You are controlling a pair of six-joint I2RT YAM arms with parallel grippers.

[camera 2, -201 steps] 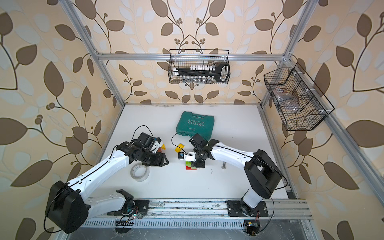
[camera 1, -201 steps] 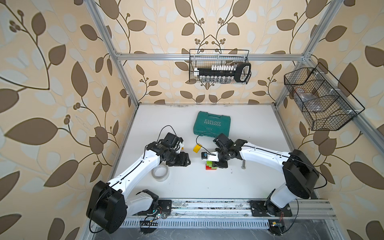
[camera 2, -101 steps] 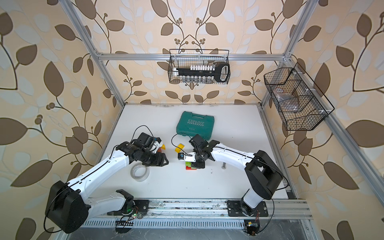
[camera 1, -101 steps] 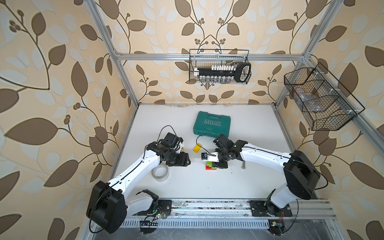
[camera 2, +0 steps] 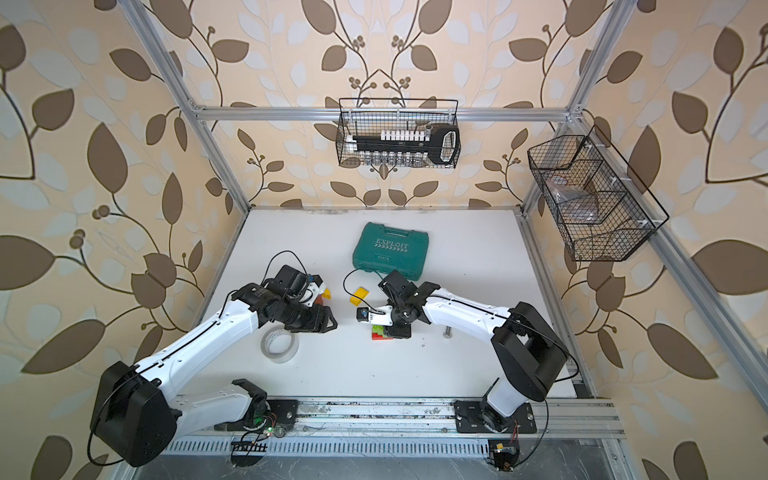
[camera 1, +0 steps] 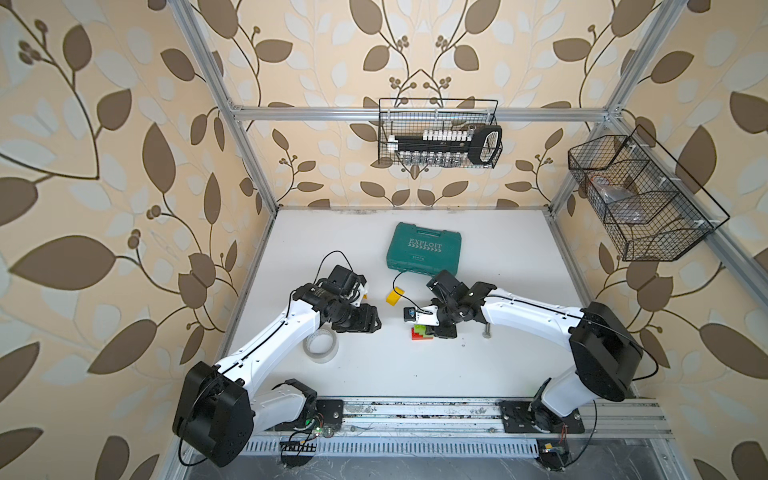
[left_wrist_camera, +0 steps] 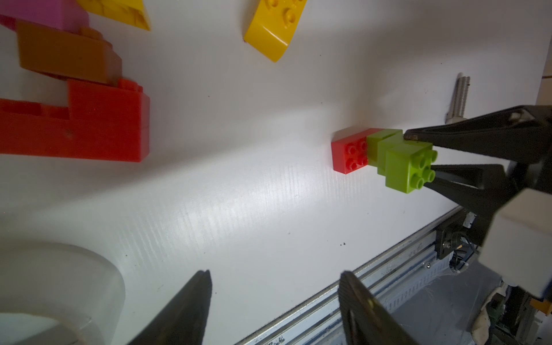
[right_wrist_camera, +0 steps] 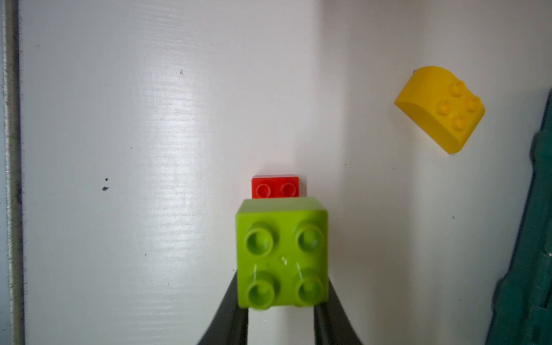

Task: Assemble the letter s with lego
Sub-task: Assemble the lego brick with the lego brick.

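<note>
Near the middle of the white surface [camera 1: 478, 374], squeezed from two sides by the right tool [right_wrist_camera: 282, 301]: a green square brick [right_wrist_camera: 282, 254], studs facing the wrist camera. Closed firmly on it, nothing else in the grip. Directly under it, a second green brick [left_wrist_camera: 377, 143], touching a small red brick [left_wrist_camera: 349, 153] lying flat on the surface; impossible to tell whether pressed fully down or only resting. A little apart, lying alone, a yellow curved brick [right_wrist_camera: 439, 110]. Farther off, close under the left arm, a group: long red brick [left_wrist_camera: 74, 131], brown brick [left_wrist_camera: 65, 56] on it, pink brick [left_wrist_camera: 44, 12] and another yellow piece [left_wrist_camera: 119, 12] at the edge of view. Beside these, the left tool [left_wrist_camera: 274, 274], spread open above bare surface, holding nothing. Close to it, a clear tape roll [camera 1: 319, 345]. Near the right arm, a metal bolt [camera 1: 486, 330]; behind everything, a green case [camera 1: 424, 249] marked EXPLOIT.
</note>
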